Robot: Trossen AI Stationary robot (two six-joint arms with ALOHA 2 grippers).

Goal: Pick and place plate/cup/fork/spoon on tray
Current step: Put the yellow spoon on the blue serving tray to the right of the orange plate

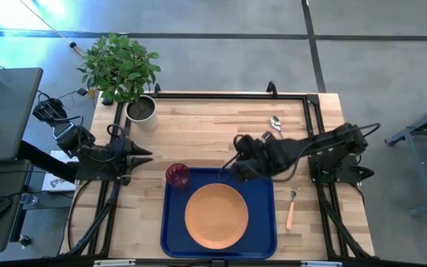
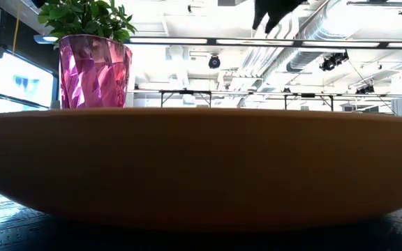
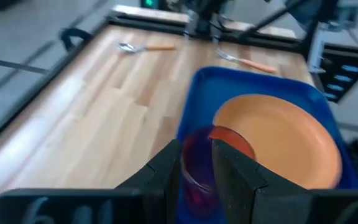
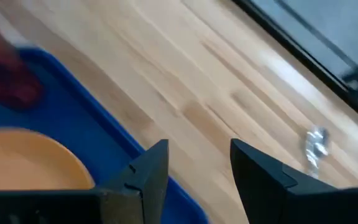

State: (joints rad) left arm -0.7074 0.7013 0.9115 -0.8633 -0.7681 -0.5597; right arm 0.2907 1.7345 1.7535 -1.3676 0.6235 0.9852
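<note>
Plate and cup are on the tray; fork and spoon wait on the worktop.

Near the front, the big flat blue tray (image 1: pixel 265 222) holds the round orange plate (image 1: pixel 216 215) in its middle. The small dark-red see-through cup (image 1: pixel 177 175) stands at the tray's far left corner. To the tray's right, the small fork with the orange-tan handle (image 1: pixel 290 210) lies on the wooden worktop (image 1: pixel 199 130). The right gripper (image 1: pixel 228 172) hangs over the tray's far edge, fingers apart, holding nothing. The left gripper (image 1: pixel 145 156) waits at the left, fingers close together, holding nothing. Far right lies the shiny spoon with the yellowish handle (image 1: pixel 276 124). I think cutlery comes next: come straight down over a handle, fingers either side, and squeeze gently.
</note>
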